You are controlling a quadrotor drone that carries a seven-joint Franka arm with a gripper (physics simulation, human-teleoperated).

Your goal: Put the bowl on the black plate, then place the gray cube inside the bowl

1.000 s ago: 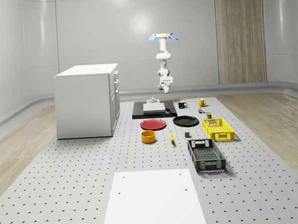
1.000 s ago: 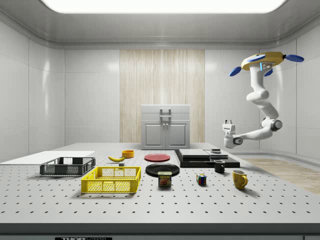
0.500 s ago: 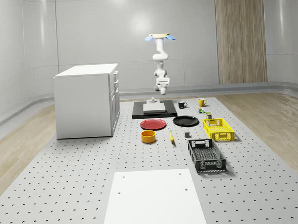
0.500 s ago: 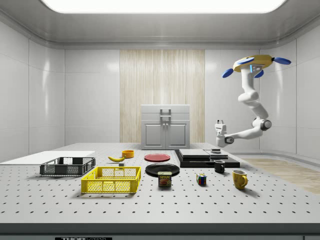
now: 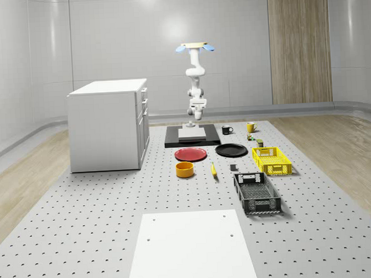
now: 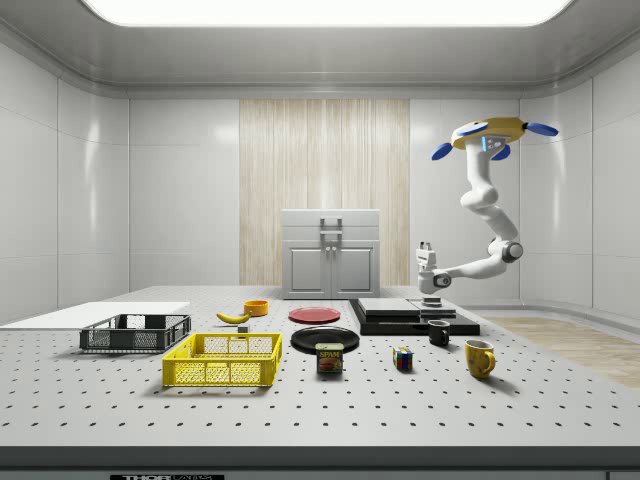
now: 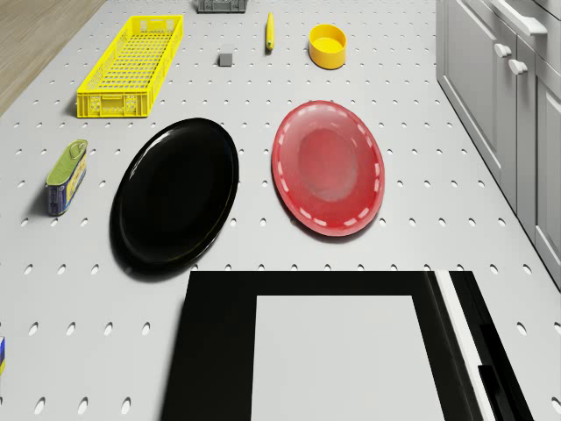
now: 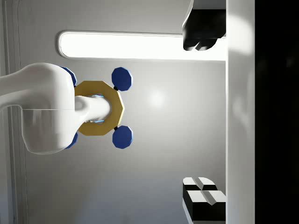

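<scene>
Bowl (image 5: 185,169), yellow, on table (image 5: 84,231) beside banana (image 5: 213,170), gray cube (image 5: 233,167) just past it, black plate (image 5: 231,150) next to red plate (image 5: 191,154), gripper (image 6: 427,250) above black slab (image 5: 191,137), fingers apart, holding nothing, drone (image 5: 194,47) hovering behind.

Perforated table (image 5: 84,231) with bowl (image 5: 184,169), black plate (image 5: 231,150), crates.
</scene>
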